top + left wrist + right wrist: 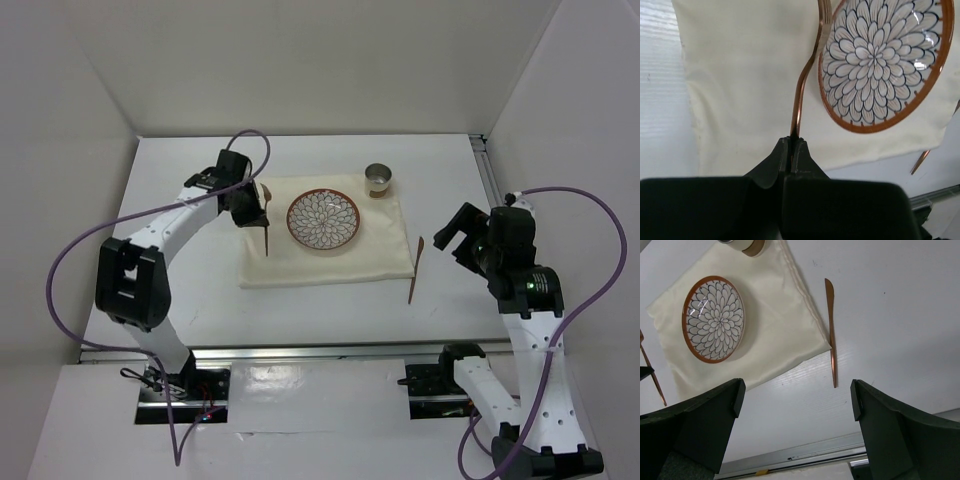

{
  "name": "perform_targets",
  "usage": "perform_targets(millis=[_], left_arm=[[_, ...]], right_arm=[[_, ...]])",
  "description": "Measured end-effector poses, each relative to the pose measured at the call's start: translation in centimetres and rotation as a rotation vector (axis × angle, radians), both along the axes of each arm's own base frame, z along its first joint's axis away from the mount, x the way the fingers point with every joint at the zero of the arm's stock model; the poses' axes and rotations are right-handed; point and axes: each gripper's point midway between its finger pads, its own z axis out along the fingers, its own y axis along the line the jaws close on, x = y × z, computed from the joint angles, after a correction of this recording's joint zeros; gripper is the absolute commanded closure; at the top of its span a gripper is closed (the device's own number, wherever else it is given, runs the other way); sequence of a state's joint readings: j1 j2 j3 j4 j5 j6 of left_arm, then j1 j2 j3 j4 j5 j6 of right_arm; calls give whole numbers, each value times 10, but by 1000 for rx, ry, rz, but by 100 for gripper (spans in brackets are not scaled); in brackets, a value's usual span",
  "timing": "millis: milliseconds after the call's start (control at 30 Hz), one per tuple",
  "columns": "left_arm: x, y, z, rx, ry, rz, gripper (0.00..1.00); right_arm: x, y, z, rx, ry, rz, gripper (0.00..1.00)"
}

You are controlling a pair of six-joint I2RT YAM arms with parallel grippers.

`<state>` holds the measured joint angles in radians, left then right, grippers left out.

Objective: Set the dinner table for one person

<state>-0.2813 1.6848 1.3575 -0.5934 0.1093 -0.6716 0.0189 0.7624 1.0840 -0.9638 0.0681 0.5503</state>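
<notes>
My left gripper (258, 212) is shut on the handle of a copper fork (267, 240), held over the left part of the cream placemat (380, 240), beside the flower-patterned plate (323, 221). In the left wrist view the fork (807, 80) runs from the closed gripper (792, 142) up past the plate's (885, 60) left rim. A copper knife (415, 270) lies on the white dinner table (200, 300) just right of the placemat. My right gripper (455, 238) is open and empty, right of the knife (831, 335), above the bare table (890, 315).
A small metal cup (378, 180) stands at the placemat's far right corner. White walls close in the table on three sides. A metal rail (300, 350) runs along the near edge.
</notes>
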Motion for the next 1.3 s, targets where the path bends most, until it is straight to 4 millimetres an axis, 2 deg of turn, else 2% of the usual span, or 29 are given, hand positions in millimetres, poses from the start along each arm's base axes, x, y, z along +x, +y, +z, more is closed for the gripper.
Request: perform_targets(millis=[167,300,533,767,867,933,1000,1133,1200,1233,1300], left_arm=[[26,-3,-29,-7,43,48,100],[31,-1,-52,8,78,55,100],[42,-3,-73,17,77,54,100],[46,-1,-87,60,80,40,98],[51,-1,-91,90,75,31,82],[53,-1,-92,112,68,23,73],[53,-1,-92,138,60,11,59],[53,-1,-88,173,51,-9,55],[53,-1,-87,183,50,-19,40],[52,0,-87,189,53,-20,29],[49,2,-88,203,65,-27,24]], right_arm=[[4,-1,2,-15,11,11,0],[4,-1,-1,-20,27,15,0],[7,4,-7,-24,54,62,0],[14,12,-21,-18,124,125,0],[22,17,-30,-7,178,163,0],[26,20,-43,2,239,183,0],[29,22,-58,15,298,186,0],[23,26,-90,67,416,156,2],[18,27,-104,90,465,132,3],[17,27,-111,98,482,122,5],[14,28,-123,114,522,108,9]])
